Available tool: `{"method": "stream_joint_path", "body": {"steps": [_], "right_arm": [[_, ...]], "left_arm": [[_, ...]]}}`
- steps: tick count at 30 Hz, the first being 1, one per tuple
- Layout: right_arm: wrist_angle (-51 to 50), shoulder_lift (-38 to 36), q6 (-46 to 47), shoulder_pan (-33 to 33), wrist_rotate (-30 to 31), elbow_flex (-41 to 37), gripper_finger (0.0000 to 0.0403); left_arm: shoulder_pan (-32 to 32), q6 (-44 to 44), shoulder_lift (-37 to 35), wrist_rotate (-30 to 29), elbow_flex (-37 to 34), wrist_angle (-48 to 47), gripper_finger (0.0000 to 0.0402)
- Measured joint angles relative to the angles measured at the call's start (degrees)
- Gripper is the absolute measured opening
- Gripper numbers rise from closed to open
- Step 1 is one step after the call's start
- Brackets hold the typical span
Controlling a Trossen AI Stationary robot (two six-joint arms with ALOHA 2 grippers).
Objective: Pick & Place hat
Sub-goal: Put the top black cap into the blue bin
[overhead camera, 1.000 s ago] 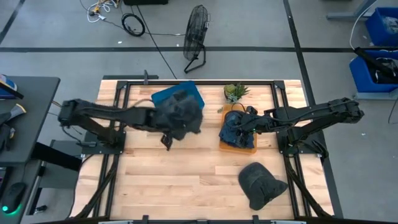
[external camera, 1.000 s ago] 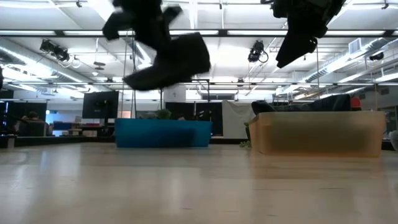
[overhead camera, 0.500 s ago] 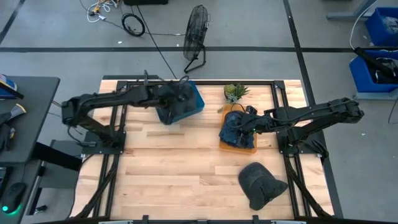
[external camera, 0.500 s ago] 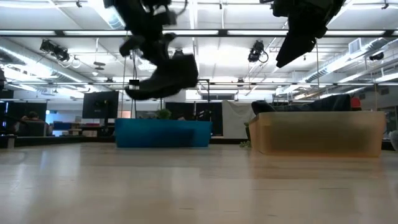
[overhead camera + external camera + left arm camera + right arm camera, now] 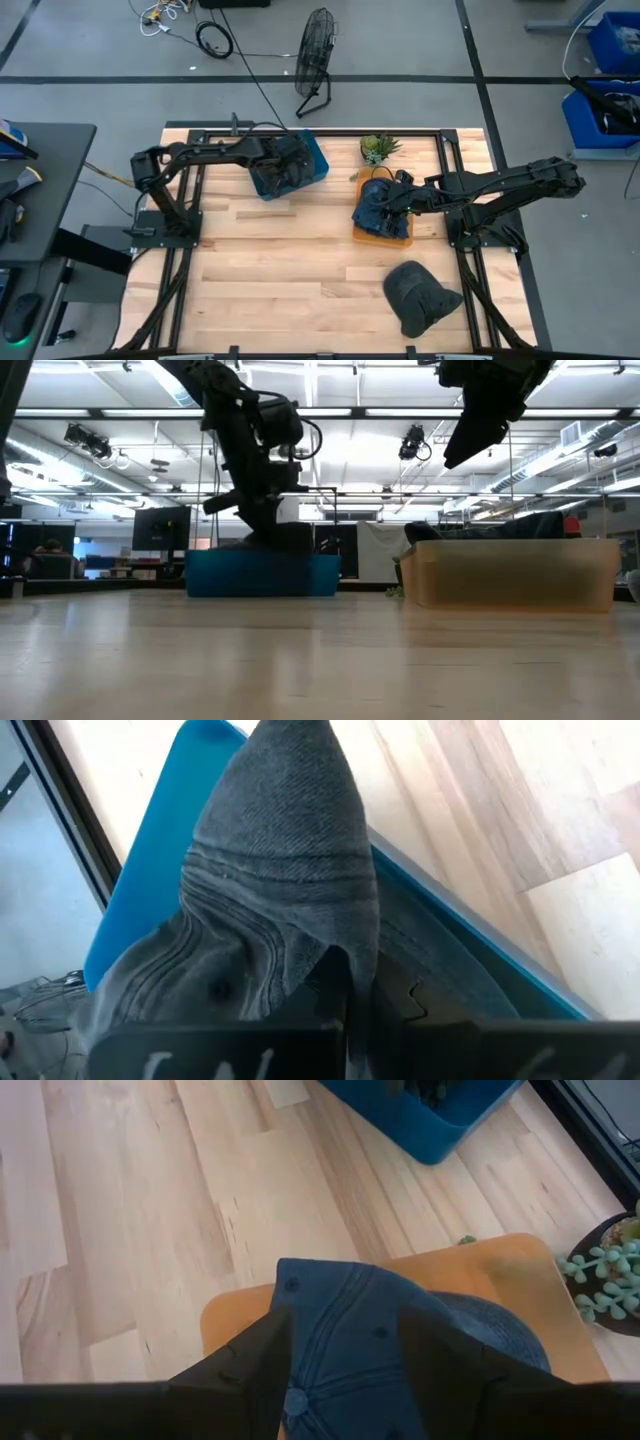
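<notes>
- Left gripper is clamped on a grey hat, lowered into the blue bin at the table's far edge.
- Right gripper, fingers apart, hovers over the blue hat in the orange bin.
- Bare wooden table lies between; another grey hat sits near the front.

No readable text

No lettering, label, brand, number or sign can be made out in any view.

Bright overhead lighting (soft shadows)
</notes>
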Motion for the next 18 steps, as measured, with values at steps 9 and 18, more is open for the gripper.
{"method": "stream_joint_path", "body": {"steps": [9, 18], "right_arm": [[0.0, 0.0, 0.0, 0.0, 0.0, 0.0, 0.0188], [0.0, 0.0, 0.0, 0.0, 0.0, 0.0, 0.0187]], "left_arm": [[0.1, -8.1, -0.7, -3.3, 0.0, 1.9, 0.0012], [0.8, -16.7, -1.1, -3.7, 0.0, 0.7, 0.0012]]}}
